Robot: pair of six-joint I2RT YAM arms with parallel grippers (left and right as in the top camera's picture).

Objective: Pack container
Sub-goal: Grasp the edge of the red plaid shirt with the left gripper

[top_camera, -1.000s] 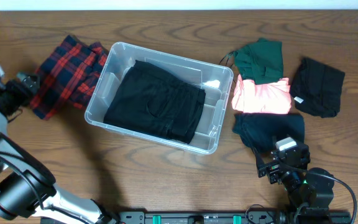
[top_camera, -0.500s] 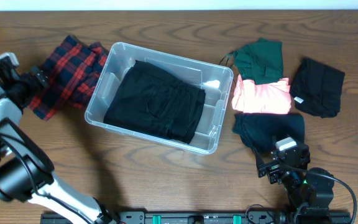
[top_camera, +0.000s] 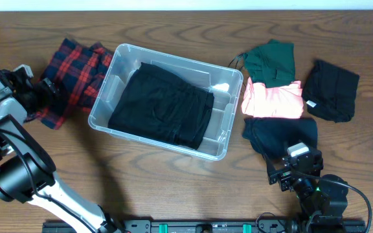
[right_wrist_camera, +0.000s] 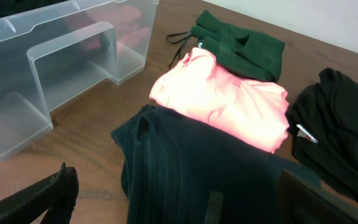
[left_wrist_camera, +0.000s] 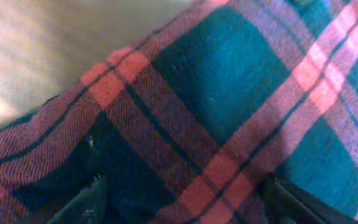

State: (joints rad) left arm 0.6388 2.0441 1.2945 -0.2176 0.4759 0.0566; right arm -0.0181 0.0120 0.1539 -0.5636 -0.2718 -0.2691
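The clear rectangular plastic container [top_camera: 106, 84] sat on the wooden worktop [top_camera: 173, 188] with a folded black garment [top_camera: 160, 107] inside. Left of the container, the left gripper [left_wrist_camera: 185, 196] straddled the red plaid cloth [top_camera: 76, 68], jaws apart, probably to grasp it. The right gripper [right_wrist_camera: 179, 193] waited agape to the container's right.

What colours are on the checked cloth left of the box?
The cloth is red and dark blue-green plaid, clearest in the left wrist view.
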